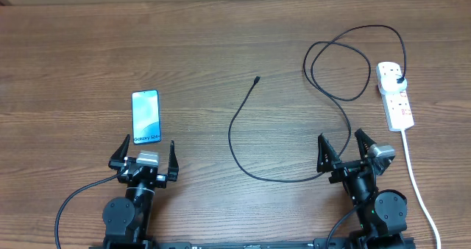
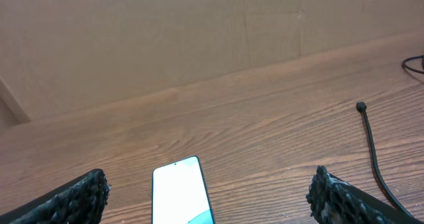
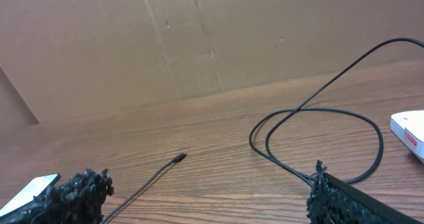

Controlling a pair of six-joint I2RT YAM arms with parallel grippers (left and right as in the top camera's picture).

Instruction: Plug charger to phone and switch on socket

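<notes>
- Slim rectangular phone with a blue-teal screen (image 1: 146, 117): flat on the brown wooden worktop (image 1: 221, 43), left side, just beyond the left gripper (image 1: 147, 141).
- Small white rectangular power strip (image 1: 395, 102): far right of the worktop, beyond the right gripper (image 1: 339, 134); its thick white cord (image 1: 414, 183) runs toward the near edge, right of that arm.
- Long thin black charger cable (image 1: 229, 135): black plug head (image 1: 398, 79) on the strip's far half; loops lie left of the strip; small black connector tip (image 1: 256, 79) lies mid-worktop, between phone and strip, well apart from both.
</notes>
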